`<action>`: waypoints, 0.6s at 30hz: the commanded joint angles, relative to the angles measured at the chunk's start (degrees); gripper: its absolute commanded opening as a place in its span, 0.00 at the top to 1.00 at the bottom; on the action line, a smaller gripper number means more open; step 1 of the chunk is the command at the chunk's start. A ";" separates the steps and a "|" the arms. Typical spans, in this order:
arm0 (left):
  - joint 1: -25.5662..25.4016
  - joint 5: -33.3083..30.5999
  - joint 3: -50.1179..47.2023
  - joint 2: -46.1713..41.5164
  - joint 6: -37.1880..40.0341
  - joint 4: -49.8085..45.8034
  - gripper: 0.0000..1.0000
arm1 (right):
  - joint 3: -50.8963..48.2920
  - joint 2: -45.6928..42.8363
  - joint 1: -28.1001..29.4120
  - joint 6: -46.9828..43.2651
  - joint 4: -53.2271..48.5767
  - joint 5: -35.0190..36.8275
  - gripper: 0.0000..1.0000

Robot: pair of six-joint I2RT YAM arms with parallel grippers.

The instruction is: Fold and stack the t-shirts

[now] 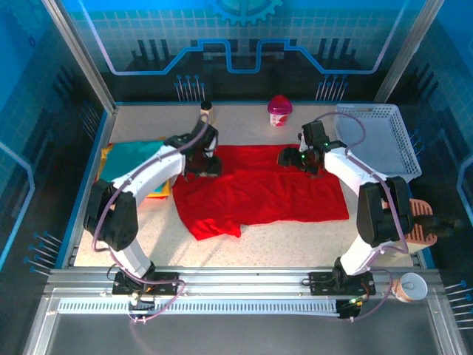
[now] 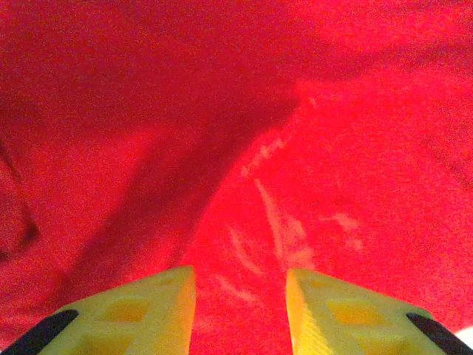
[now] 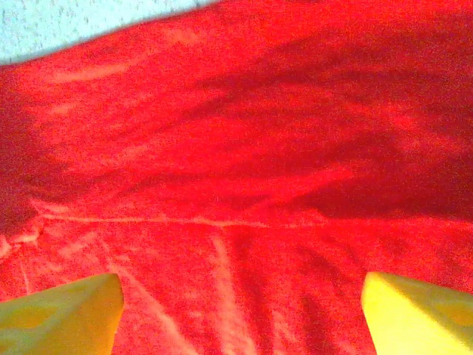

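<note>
- While the big red t-shirt (image 1: 259, 188) lies spread open across the middle of the table (image 1: 295, 244), its near-left corner is bunched into a rumpled flap toward the front.
- Left gripper (image 1: 201, 168) is moving above the shirt's far-left edge. From the left wrist cam, its yellow fingers (image 2: 140, 314) are only part way apart, with red cloth showing in the gap and nothing pinched between them.
- Right gripper (image 1: 295, 159) sits over the far edge of the shirt, more to the right. Its jaws are spread wide, there's wrinkled red fabric below them, and it has hold of nothing. A strip of pale speckled tabletop shows past the hem in the right wrist cam.
- Just left of the red shirt is a folded pile with a teal t-shirt (image 1: 131, 157) on top and a yellow t-shirt (image 1: 161, 191) peeking out underneath.
- Back edge of the table has a pink tub (image 1: 279, 111). If it has a label, it's way too small to read.
- Far right corner holds the white lattice basket (image 1: 377, 137), well apart from the shirts.
</note>
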 commanded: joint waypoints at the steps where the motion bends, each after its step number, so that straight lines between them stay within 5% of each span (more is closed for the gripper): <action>1: -4.18 -4.07 -6.56 -2.14 -3.32 1.43 0.62 | -3.61 -1.76 0.90 1.74 1.39 -1.67 0.16; 7: -5.83 -5.54 -13.13 1.05 -7.44 5.36 0.63 | -5.49 -2.02 1.20 1.84 1.50 -1.68 0.17; 18: -4.83 -16.43 -4.83 9.85 -4.78 0.21 0.66 | -6.98 -3.54 1.43 2.18 0.97 -1.42 0.18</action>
